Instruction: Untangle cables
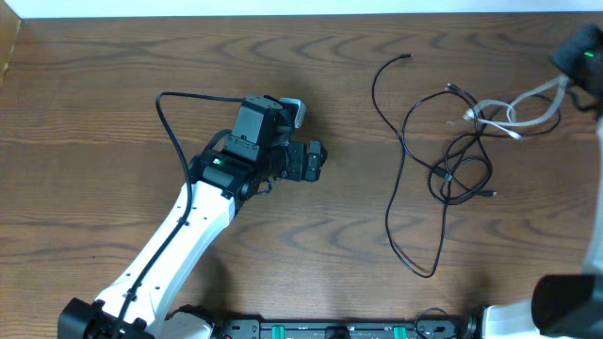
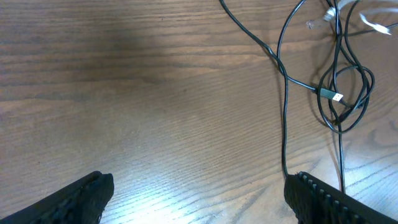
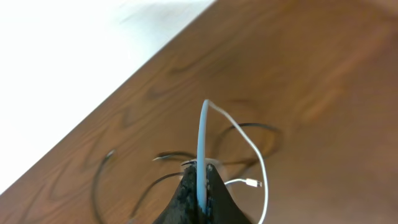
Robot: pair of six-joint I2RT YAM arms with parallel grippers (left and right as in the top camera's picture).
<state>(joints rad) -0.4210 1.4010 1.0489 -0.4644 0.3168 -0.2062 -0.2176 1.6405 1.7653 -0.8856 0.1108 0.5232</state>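
The cables lie tangled at the right of the wooden table: thin black cables (image 1: 443, 160) in long loops and a white cable (image 1: 528, 118) crossing their top. My right gripper (image 1: 570, 80) hangs at the far right edge, shut on the white cable (image 3: 202, 137), which runs up between the fingers (image 3: 200, 177); its white plug (image 3: 252, 183) dangles over the blurred black cables (image 3: 168, 180). My left gripper (image 1: 316, 160) is open over bare wood, left of the tangle. In the left wrist view its fingers (image 2: 81, 199) stand wide apart, with the black cables (image 2: 285, 93) ahead to the right, one plug (image 2: 336, 97) showing.
The left arm's own thick black cable (image 1: 170, 122) loops over the table at the left. The table's far edge (image 1: 283, 15) meets a white surface. The right arm's base (image 1: 565, 301) sits at the bottom right corner.
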